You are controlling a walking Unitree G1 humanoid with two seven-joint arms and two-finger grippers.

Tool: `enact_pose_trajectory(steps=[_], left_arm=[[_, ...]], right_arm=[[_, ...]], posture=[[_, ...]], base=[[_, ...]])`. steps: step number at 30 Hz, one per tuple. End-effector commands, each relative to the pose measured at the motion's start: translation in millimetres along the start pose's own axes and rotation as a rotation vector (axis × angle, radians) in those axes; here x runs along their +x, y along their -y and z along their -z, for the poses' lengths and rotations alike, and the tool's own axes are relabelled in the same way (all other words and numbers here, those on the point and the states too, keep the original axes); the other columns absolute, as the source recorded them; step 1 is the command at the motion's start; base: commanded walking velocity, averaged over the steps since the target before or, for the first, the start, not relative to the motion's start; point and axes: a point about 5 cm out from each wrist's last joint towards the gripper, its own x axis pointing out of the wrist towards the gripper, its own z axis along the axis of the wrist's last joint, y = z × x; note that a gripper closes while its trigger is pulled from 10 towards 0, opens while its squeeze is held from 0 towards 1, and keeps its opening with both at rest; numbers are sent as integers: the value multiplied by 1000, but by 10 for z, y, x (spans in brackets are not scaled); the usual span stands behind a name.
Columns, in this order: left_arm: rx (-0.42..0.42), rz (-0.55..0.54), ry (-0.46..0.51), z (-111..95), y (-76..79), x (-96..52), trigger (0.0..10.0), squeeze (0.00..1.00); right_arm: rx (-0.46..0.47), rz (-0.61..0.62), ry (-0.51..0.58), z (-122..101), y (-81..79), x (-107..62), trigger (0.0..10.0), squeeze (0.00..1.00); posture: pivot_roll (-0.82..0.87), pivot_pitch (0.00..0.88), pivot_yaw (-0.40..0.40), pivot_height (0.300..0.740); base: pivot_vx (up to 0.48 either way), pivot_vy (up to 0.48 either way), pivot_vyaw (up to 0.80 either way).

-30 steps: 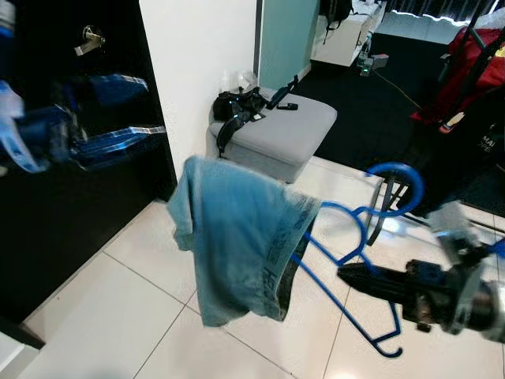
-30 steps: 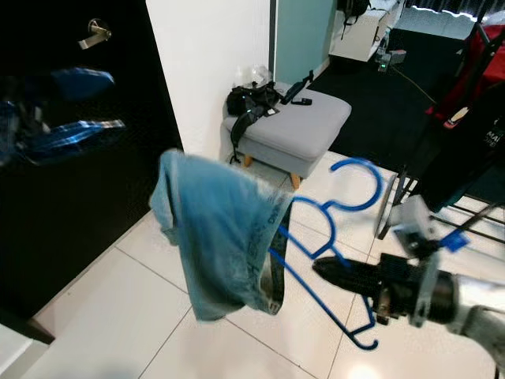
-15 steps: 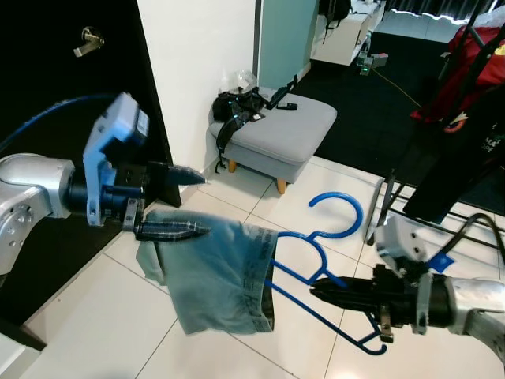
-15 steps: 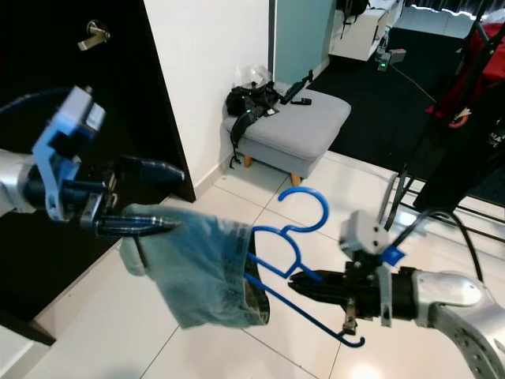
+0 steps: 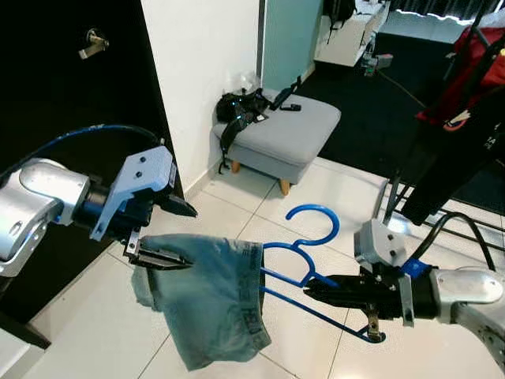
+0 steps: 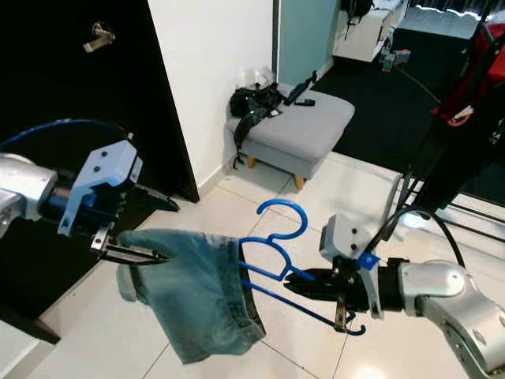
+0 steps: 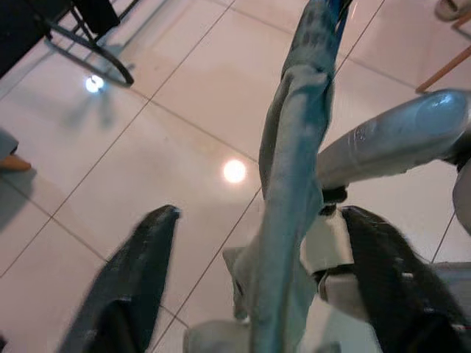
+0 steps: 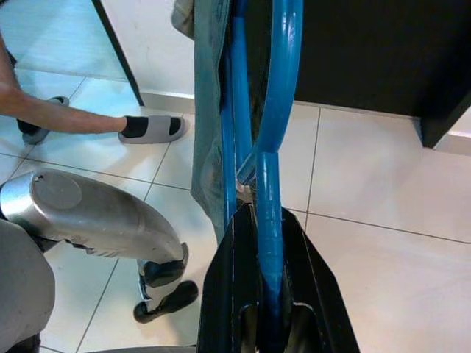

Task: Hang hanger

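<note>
Blue hanger [image 5: 304, 260] clenched in right gripper [image 5: 316, 288]; left gripper [image 5: 180, 237], jaws spread, seemingly straddles denim's [image 5: 209, 296] edge above tiles [image 5: 316, 189].

I'm seeing one blue hanger [image 5: 304, 264], and one pair of denim shorts [image 5: 207, 296] is hanging over it. I'm working with two grippers: my left gripper [image 5: 173, 237], fingers spread around the edge of the shorts, and my right gripper [image 5: 319, 289], fingers clamping the hanger. One grey footstool [image 5: 296, 134] is standing by the wall, and one black bag [image 5: 237, 106] is lying on it. One door handle [image 5: 93, 43] is showing on the dark door. One person's two legs are showing in my right wrist view, wearing two grey slippers [image 8: 151, 129].
</note>
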Motion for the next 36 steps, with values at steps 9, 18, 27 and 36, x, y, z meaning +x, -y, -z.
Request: enact_pose_trajectory(steps=[9, 18, 27, 36], left_arm=[[6, 53, -23, 36, 42, 187, 0, 0], [1, 41, -10, 82, 18, 359, 0, 0], [7, -25, -12, 107, -43, 430, 0, 0], [48, -187, 75, -1, -221, 412, 0, 0]], right_arm=[[-49, -4, 20, -76, 19, 63, 10000, 0], [-69, 12, 51, -150, 54, 72, 10000, 0], [-74, 26, 69, -170, 68, 92, 10000, 0], [37, 102, 158, -151, 127, -33, 10000, 1000]], posture=[[-26, 78, 45, 740], [-30, 77, 46, 740], [-29, 79, 46, 740], [-30, 87, 33, 740]], base=[[0, 0, 0], [0, 0, 0], [0, 0, 0], [0, 0, 0]])
